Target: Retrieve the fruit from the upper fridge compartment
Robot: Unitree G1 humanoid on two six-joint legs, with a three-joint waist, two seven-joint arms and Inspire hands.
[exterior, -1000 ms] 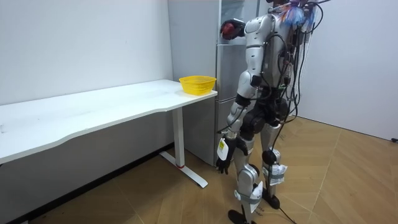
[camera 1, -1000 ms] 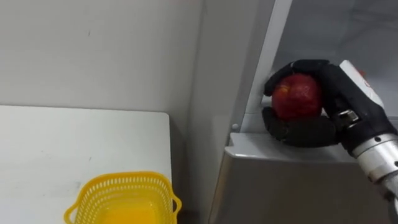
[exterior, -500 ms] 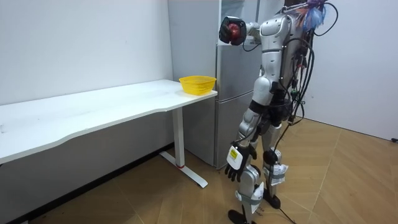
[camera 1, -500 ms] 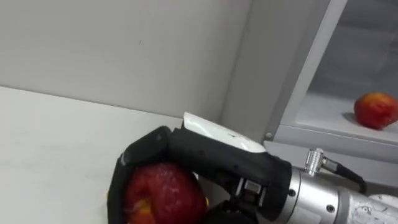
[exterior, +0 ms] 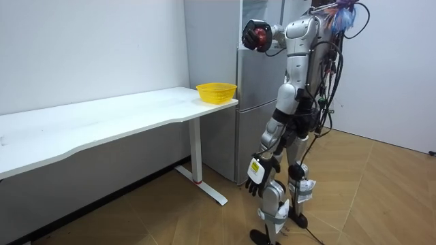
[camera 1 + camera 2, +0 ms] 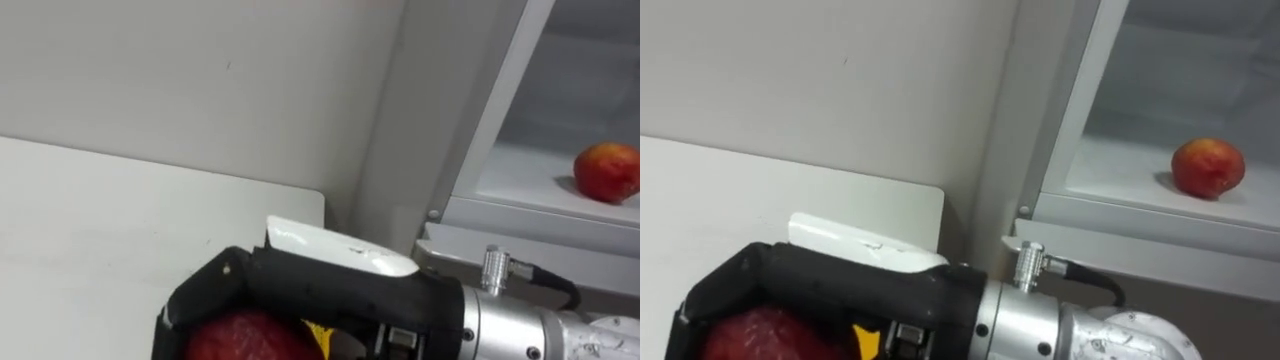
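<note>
So right hand [image 6: 330,290] is curled tight round the red apple [image 6: 240,338] above the tabletop [image 6: 100,220], prob for the yellow basket [image 5: 216,94] drop.

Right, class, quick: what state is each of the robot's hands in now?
Left hand: open, hanging by the leg.
Right hand: shut on an apple.

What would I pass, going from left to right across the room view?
White table → yellow basket at the table's right end → red apple, gripped in the right robot hand held up in front of the fridge.
</note>
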